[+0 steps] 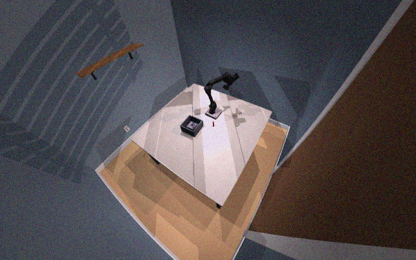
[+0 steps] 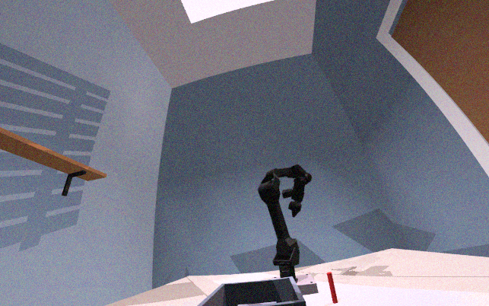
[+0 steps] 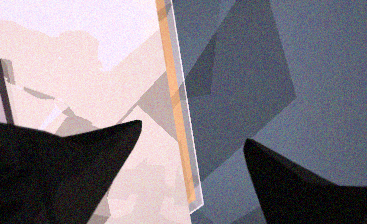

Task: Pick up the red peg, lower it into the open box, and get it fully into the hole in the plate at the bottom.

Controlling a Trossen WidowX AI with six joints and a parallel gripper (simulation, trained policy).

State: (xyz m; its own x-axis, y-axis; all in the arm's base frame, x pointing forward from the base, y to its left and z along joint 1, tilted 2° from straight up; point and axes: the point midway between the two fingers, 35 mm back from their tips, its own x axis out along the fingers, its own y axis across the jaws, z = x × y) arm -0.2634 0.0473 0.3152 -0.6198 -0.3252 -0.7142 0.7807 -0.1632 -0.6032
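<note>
The red peg (image 1: 213, 124) (image 2: 332, 288) stands upright on the table, beside the open box and in front of the arm's base. The dark box (image 1: 188, 130) (image 2: 252, 292) stands to the left of the peg. The pale plate (image 1: 191, 127) with a small dark hole shows at its bottom in the top view. My gripper (image 2: 295, 214) (image 3: 193, 134) is open, its two black fingertips wide apart with nothing between them. It hangs high above the table, well away from the peg and the box. The peg and the box are not in the wrist view.
The arm's pale base plate (image 1: 213, 113) (image 2: 307, 285) sits on the white table (image 1: 216, 162), behind the peg and box. The table's edge crosses the middle of the wrist view. A wooden shelf (image 1: 109, 60) (image 2: 30, 148) is on the left wall, far from the arm.
</note>
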